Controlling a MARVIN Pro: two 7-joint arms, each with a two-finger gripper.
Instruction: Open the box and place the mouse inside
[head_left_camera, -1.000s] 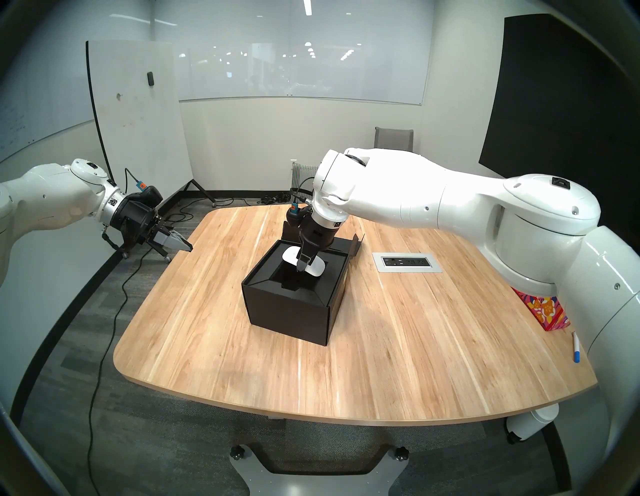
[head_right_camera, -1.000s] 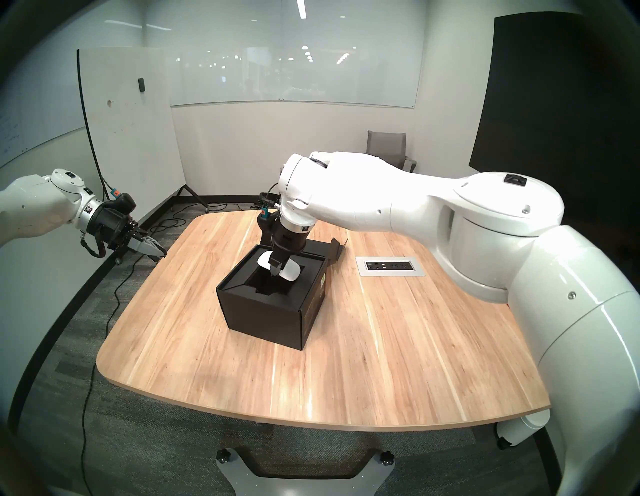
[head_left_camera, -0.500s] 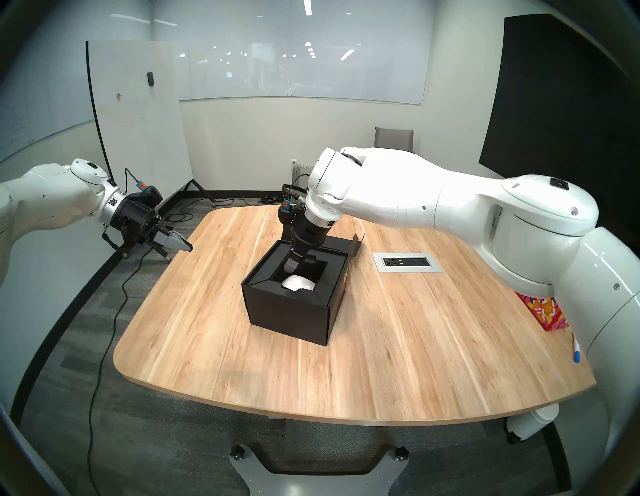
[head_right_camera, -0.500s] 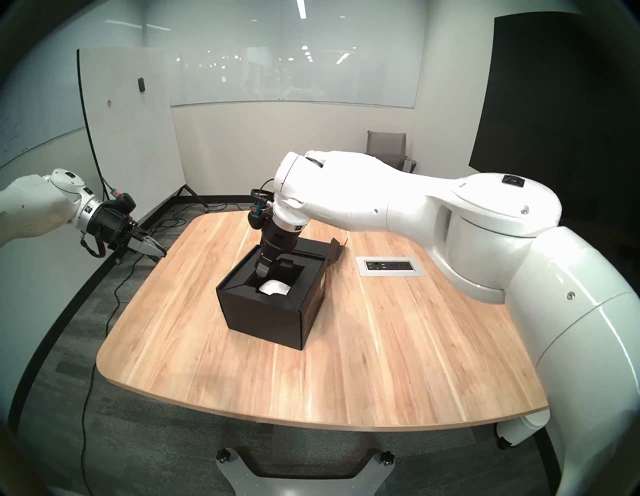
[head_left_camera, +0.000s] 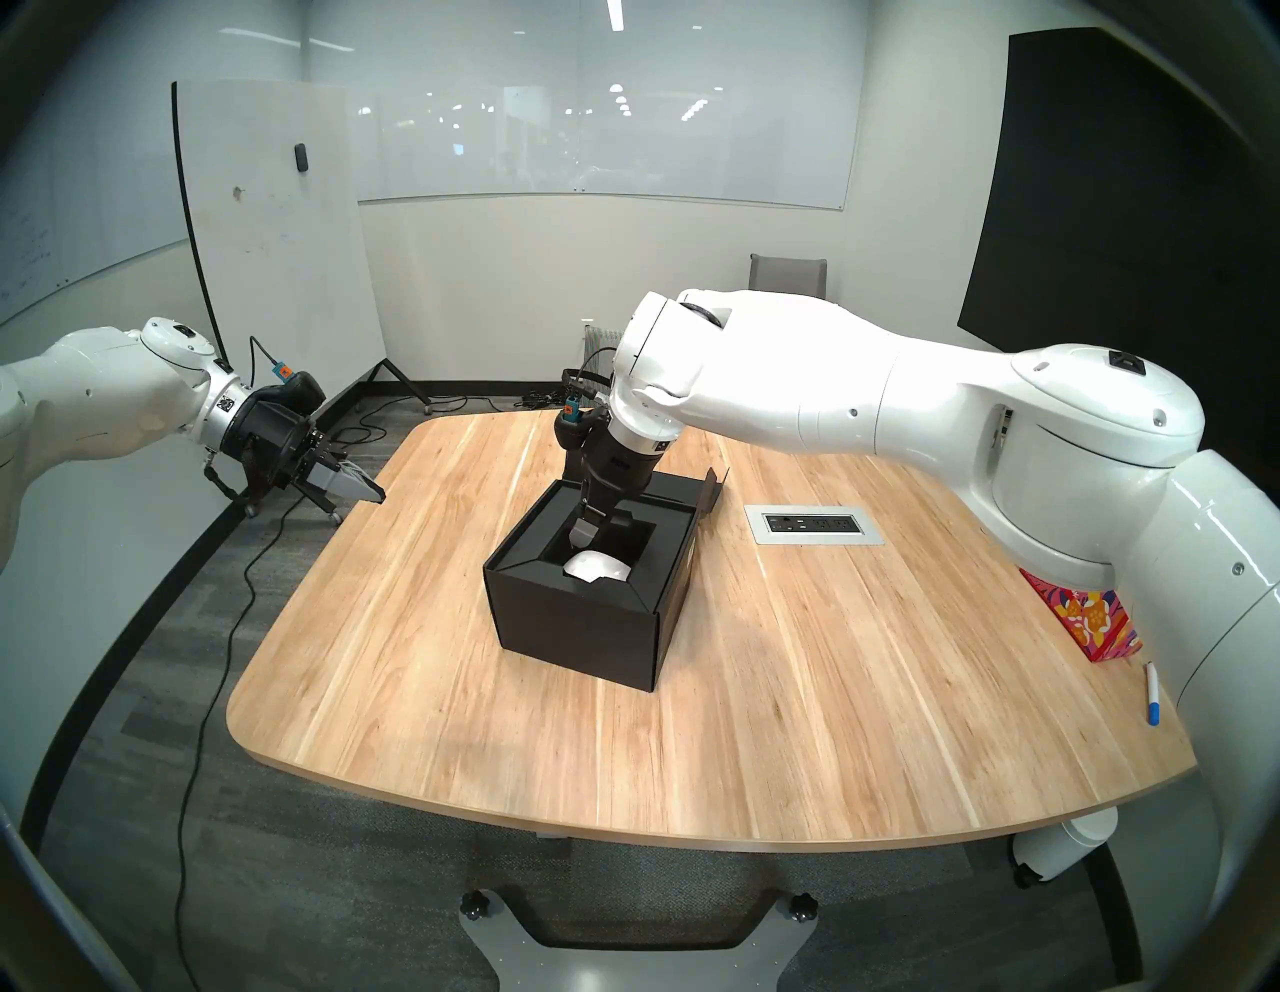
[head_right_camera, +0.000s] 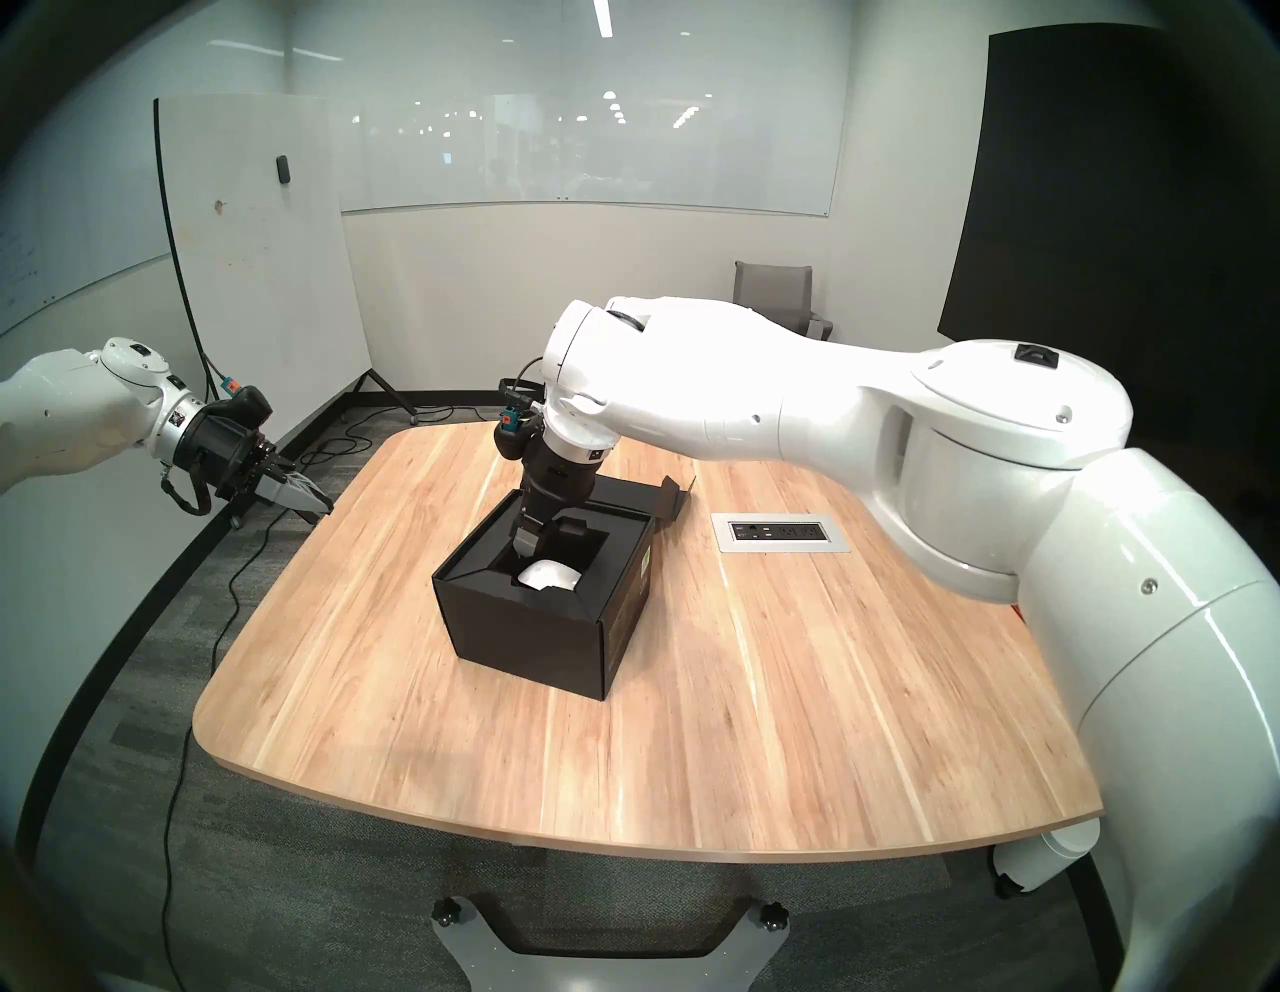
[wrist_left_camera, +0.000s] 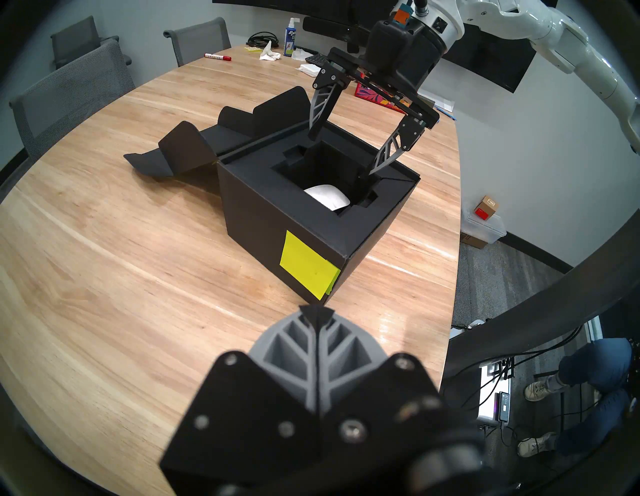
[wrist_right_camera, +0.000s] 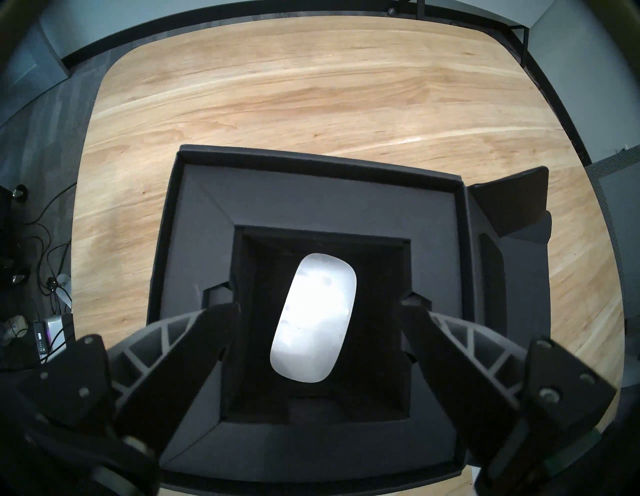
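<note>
Dropped from the right gripper (wrist_right_camera: 320, 341) a second ago, the mouse (wrist_right_camera: 313, 318) now lies flat in the recess of the box (head_left_camera: 575, 623) on the worktop (head_left_camera: 762, 693). Right fingers (wrist_left_camera: 320, 107) stand wide apart above it; left gripper (wrist_left_camera: 317, 313) is pressed together, well aside. Best lift straight up, clear of the recess walls. In the right wrist view the mouse's long axis runs from the gripper toward the far wall, slightly skewed.

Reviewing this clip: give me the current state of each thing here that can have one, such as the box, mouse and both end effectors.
box: open, lid flap folded back onto the table.
mouse: lying in the box's recess, released.
right end effector: open, empty, fingertips at the box's opening above the mouse.
left end effector: shut, empty, off to the side of the box.
</note>
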